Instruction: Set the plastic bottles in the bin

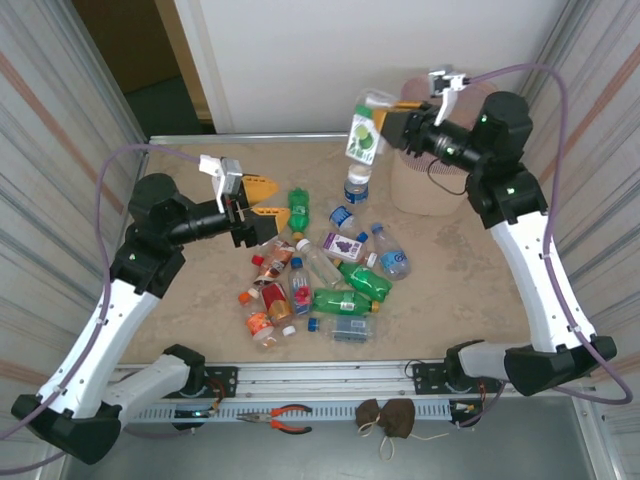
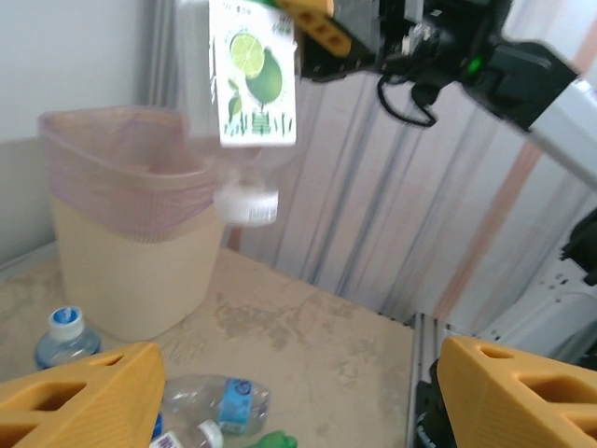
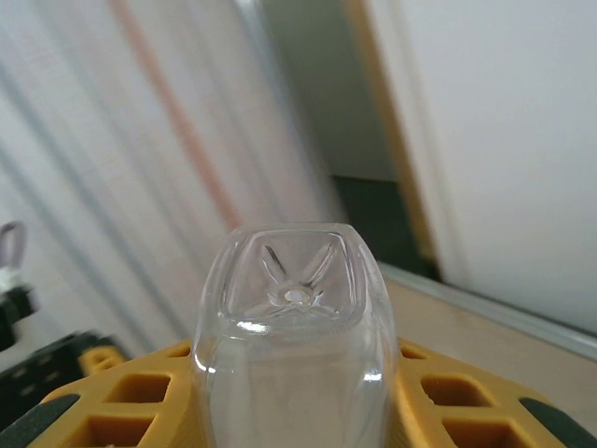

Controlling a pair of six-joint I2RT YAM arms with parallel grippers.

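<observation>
My right gripper point(image 1: 384, 117) is shut on a clear bottle with a lime label point(image 1: 364, 132), held in the air cap down, just left of the bin point(image 1: 420, 192). From the right wrist the bottle's square base point(image 3: 294, 299) fills the space between the yellow fingers point(image 3: 462, 406). The left wrist sees that bottle point(image 2: 250, 89) hanging right of the pale-pink bin point(image 2: 121, 271) with its bag liner. My left gripper point(image 1: 262, 198) is open and holds nothing, above the left edge of several plastic bottles point(image 1: 330, 275) lying on the table. Its jaws point(image 2: 298, 401) stand wide apart.
A blue-capped bottle point(image 1: 357, 185) lies close to the bin's left side, and a green one point(image 1: 298, 210) lies beside my left fingers. Corrugated walls close in both sides. Pliers point(image 1: 286, 418) and a brown pouch point(image 1: 390, 418) lie in front of the base rail.
</observation>
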